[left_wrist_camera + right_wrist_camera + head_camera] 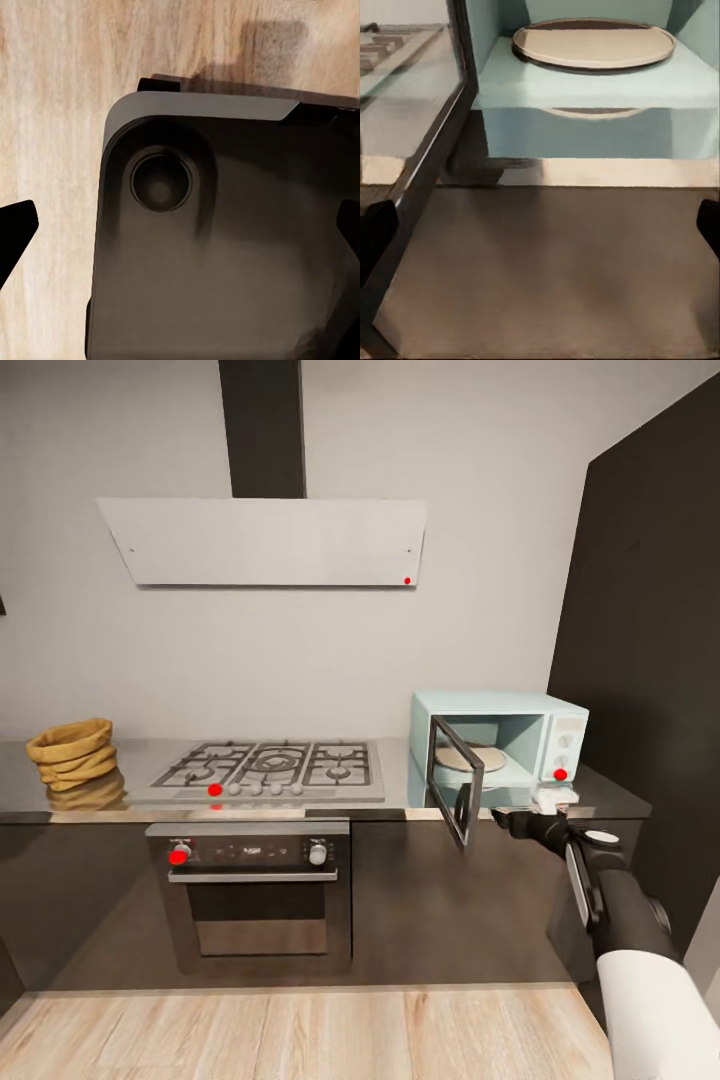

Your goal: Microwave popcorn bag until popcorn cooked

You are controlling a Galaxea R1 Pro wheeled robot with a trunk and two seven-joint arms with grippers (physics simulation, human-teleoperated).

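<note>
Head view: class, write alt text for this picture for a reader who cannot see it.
A pale blue microwave stands with its door swung open on a steel countertop, the robot's right end effector just in front of it. Far along the countertop, past a gas hob, sits a tan popcorn bag.

The head view looks from standing height, level and slightly down, straight at the kitchen wall from well back, taking in the whole bench [60, 800], the hob [270, 768] and the microwave [500, 745]. The right wrist view sits low and close before the microwave [592, 97], facing into its open cavity past the door [427, 150]; it shares that appliance with the head view. The left wrist view points straight down, close over the robot's dark base [225, 247] and the wood floor [52, 112].
</note>
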